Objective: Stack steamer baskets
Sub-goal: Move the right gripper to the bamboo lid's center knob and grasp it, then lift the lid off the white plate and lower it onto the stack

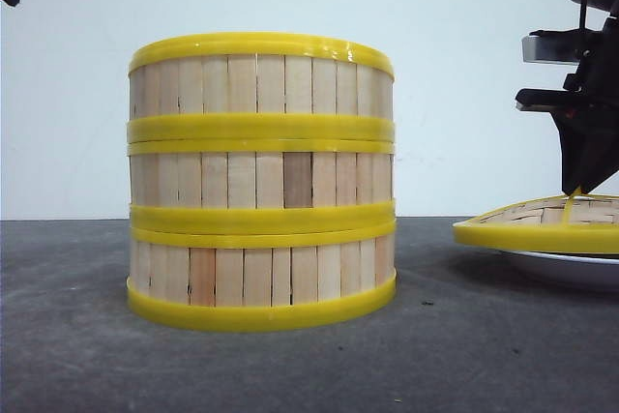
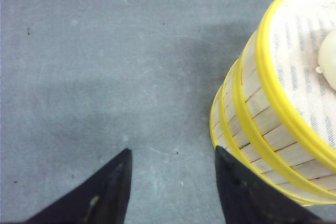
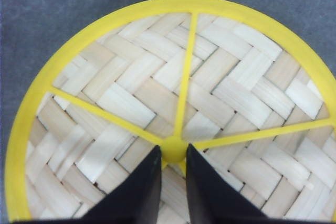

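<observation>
The three steamer baskets (image 1: pixel 261 181) are stacked on the grey table (image 1: pixel 77 336). The left gripper (image 2: pixel 173 182) is held high, to the left of the stack, fingers apart. The right gripper (image 3: pixel 173 156) is pointed down, fingers clamped on the lid's knob (image 3: pixel 173 149).

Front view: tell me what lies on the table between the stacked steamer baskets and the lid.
Nothing: between the stacked steamer baskets and the lid on its white plate, only bare grey table shows.

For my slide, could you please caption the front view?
Three slatted wooden, yellow-rimmed steamer baskets stacked; right gripper at woven lid.
</observation>
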Tool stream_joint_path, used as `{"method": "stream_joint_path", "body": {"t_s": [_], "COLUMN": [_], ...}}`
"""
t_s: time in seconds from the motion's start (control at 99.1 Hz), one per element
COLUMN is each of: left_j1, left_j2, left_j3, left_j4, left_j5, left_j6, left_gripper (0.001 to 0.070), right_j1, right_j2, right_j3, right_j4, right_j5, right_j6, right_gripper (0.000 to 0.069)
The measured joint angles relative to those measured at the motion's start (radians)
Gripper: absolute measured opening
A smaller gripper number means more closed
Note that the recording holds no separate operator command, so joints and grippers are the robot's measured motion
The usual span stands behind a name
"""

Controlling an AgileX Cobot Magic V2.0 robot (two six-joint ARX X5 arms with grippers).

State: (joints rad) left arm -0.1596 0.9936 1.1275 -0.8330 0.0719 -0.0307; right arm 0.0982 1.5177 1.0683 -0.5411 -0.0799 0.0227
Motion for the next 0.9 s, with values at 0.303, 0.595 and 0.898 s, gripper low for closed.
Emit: {"method": "stream_joint_path", "body": {"t_s": [0.303, 0.595, 0.898], "left_j1": [0.0, 0.0, 0.0], "left_j2": [0.0, 0.0, 0.0], "left_j3": [0.0, 0.0, 0.0], "left_j4": [0.008, 0.008, 0.008], "left_j5": [-0.019, -0.021, -0.021], "left_j6": [0.0, 0.0, 0.0], "left_gripper": [0.0296, 0.0296, 0.0296], "right_j1": [0.008, 0.115, 0.364], "right_j2": [-0.032, -0.033, -0.006], "right_j3": [0.24, 0.549, 0.74], "right_j4": [-0.171, -0.327, -0.36], "right_j5": [-0.079, -0.145, -0.154], "right_j6": [-0.009, -0.026, -0.026], "right_gripper": [0.0052, 0.0051, 0.0051]}}
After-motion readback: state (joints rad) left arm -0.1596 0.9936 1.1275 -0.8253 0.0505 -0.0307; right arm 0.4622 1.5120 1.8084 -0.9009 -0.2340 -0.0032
